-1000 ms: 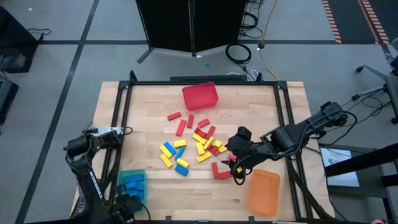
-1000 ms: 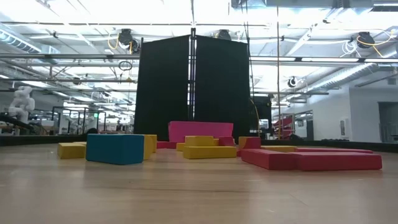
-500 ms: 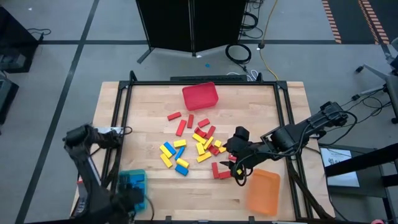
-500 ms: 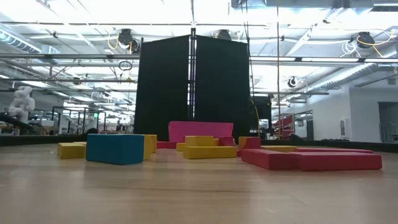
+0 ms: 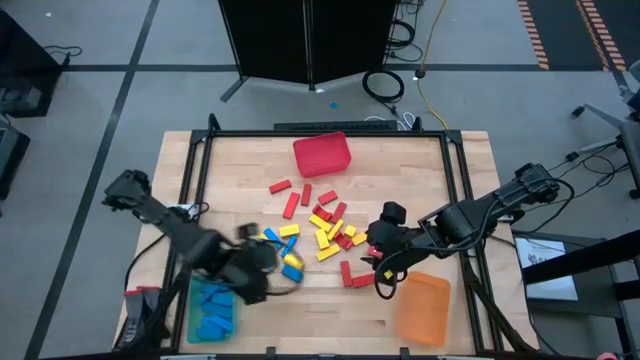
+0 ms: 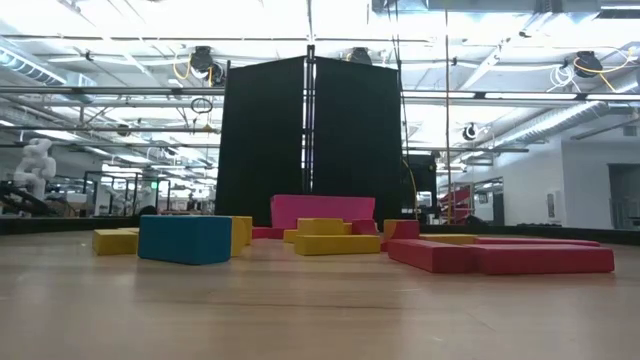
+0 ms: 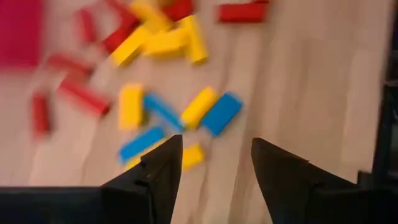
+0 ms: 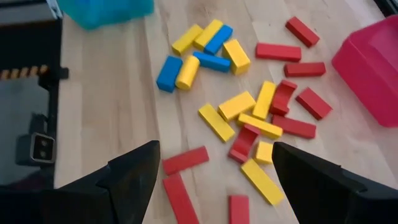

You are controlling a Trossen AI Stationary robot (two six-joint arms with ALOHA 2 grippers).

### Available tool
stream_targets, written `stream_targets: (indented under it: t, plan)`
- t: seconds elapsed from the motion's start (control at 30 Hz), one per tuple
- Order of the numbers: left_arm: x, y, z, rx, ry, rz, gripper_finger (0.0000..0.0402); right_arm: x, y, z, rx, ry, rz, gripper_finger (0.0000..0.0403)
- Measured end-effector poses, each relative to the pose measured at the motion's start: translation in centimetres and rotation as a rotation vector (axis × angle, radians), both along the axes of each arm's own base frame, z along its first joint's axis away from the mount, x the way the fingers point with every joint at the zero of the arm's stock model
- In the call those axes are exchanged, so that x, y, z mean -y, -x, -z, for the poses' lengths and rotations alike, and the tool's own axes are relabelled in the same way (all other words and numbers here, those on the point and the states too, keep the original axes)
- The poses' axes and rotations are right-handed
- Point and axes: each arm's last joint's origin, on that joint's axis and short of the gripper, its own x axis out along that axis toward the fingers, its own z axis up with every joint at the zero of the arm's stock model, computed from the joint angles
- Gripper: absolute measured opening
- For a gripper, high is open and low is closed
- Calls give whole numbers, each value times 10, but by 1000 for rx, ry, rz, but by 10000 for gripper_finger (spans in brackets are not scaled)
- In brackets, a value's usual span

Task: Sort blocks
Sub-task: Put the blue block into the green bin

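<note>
Wooden table (image 5: 420,165), bins at its edges. Most blocks (image 5: 318,222) lie unsorted in a loose heap below the red bin (image 5: 322,154); several blue ones sit in the blue bin (image 5: 213,308), so plenty remains. Left gripper (image 7: 214,163), parted and empty, faces the heap. Right gripper (image 8: 214,180) hangs wide and empty beside the orange bin (image 5: 422,308).

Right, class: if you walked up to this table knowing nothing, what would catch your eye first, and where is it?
First, the scatter of red, yellow and blue blocks across the middle of the wooden table. Next, three bins around it: a red bin at the far edge, a teal bin holding blue blocks at the near left, an orange bin at the near right. The left hand hangs open above the blue and yellow blocks.
</note>
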Motion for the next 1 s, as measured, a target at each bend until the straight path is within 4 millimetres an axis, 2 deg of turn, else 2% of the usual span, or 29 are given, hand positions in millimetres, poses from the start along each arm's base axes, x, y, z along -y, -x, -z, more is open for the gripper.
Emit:
stream_targets:
  t: [0.1,0.2,0.33,0.47,0.6,0.87,1.0]
  plan:
    - [-2,-30,22,-51,-42,168,199,-2,4,1,-27,14,-11,306]
    - [-10,-51,44,-132,-96,269,199,-4,9,1,-47,22,-25,306]
    - [-24,-69,66,-214,-131,369,199,-10,17,1,-67,15,-29,306]
    - [-26,-82,74,-185,-131,450,199,-17,25,1,-83,5,-37,306]
    - [-23,-84,84,-180,-70,525,199,-25,32,2,-104,0,-49,306]
    - [-21,-61,132,-258,-4,552,199,-34,41,4,-126,17,-88,306]
    - [-24,-63,144,-195,-17,536,199,-33,41,4,-131,20,-88,306]
